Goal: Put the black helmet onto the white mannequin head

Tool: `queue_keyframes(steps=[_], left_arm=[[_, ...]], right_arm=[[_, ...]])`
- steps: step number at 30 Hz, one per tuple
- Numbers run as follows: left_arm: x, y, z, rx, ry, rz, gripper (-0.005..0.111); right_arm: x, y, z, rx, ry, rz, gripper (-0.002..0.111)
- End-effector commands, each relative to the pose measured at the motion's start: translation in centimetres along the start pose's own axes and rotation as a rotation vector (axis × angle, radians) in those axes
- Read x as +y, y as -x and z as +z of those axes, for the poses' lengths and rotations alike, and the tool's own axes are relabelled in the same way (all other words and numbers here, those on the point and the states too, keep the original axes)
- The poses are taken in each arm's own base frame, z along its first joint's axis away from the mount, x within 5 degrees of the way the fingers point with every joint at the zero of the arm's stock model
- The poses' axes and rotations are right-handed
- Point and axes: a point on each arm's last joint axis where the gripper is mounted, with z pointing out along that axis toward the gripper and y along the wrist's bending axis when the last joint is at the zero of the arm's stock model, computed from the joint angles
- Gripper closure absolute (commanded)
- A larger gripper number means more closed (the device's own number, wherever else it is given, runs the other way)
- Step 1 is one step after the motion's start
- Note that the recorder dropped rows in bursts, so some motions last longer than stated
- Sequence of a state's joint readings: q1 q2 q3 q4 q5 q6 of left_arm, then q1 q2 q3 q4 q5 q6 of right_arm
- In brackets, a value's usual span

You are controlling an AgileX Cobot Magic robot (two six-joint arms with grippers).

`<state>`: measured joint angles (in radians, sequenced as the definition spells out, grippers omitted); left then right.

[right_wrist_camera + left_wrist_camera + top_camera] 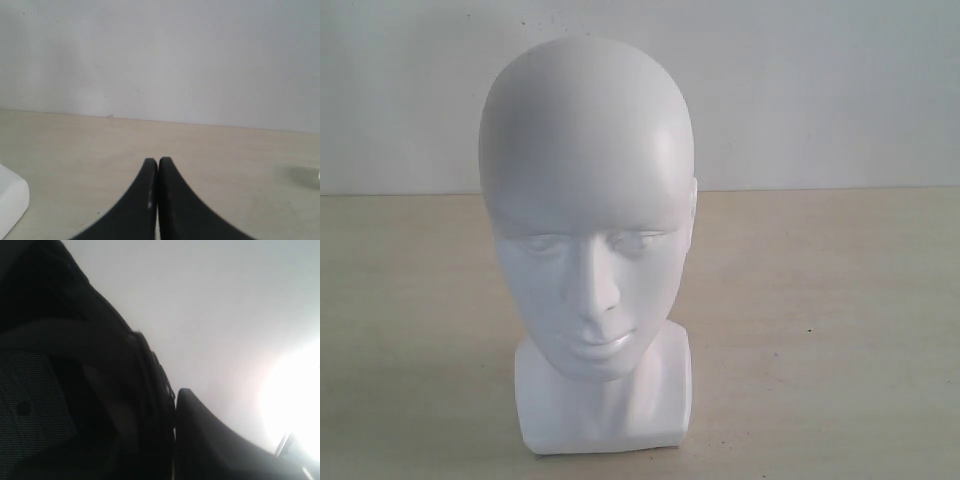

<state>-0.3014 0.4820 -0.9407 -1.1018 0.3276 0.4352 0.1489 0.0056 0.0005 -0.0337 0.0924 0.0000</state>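
The white mannequin head (pixel 590 230) stands upright on its square base in the middle of the exterior view, bare and facing the camera. Neither arm nor the helmet shows in that view. The black helmet (pixel 75 390) fills one side of the left wrist view, with its dark mesh lining and rim toward the camera. My left gripper (pixel 172 407) is shut on the helmet's rim: one dark finger (pixel 200 440) presses against the edge and the other is hidden behind the helmet. My right gripper (pixel 158 162) is shut with nothing in it, low over the table, and a corner of the white base (pixel 10 200) is beside it.
The head stands on a pale wooden table (pixel 840 330) with a plain white wall (pixel 820 90) behind it. A bright glare (pixel 295 400) washes out part of the left wrist view.
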Motion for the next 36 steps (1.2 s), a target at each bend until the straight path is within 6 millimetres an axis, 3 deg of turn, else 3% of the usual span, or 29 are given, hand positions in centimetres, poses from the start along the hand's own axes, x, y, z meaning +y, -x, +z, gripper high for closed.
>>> queue_keyframes(steps=[1,11,20,27,32,36], left_arm=[[-0.3,1.2,-0.2,-0.085,0.011,0.04,0.102],[0.6,0.8,0.7,-0.045,0.063,0.049,0.102],[1.6,2.3,0.5,-0.228,0.165,-0.044,0.102],[1.6,2.3,0.5,-0.22,0.161,-0.061,0.102],[0.9,2.4,0.7,-0.216,0.057,-0.103,0.102],[-0.8,2.3,1.9,-0.205,-0.204,-0.189,0.102]], right_arm=[[0.0,0.1,0.0,-0.012,0.0,-0.002,0.108],[0.0,0.1,0.0,-0.012,0.0,-0.002,0.108],[0.0,0.1,0.0,-0.012,0.0,-0.002,0.108],[0.0,0.1,0.0,-0.012,0.0,-0.002,0.108],[0.0,0.1,0.0,-0.012,0.0,-0.002,0.108],[0.0,0.1,0.0,-0.01,0.0,-0.002,0.108]])
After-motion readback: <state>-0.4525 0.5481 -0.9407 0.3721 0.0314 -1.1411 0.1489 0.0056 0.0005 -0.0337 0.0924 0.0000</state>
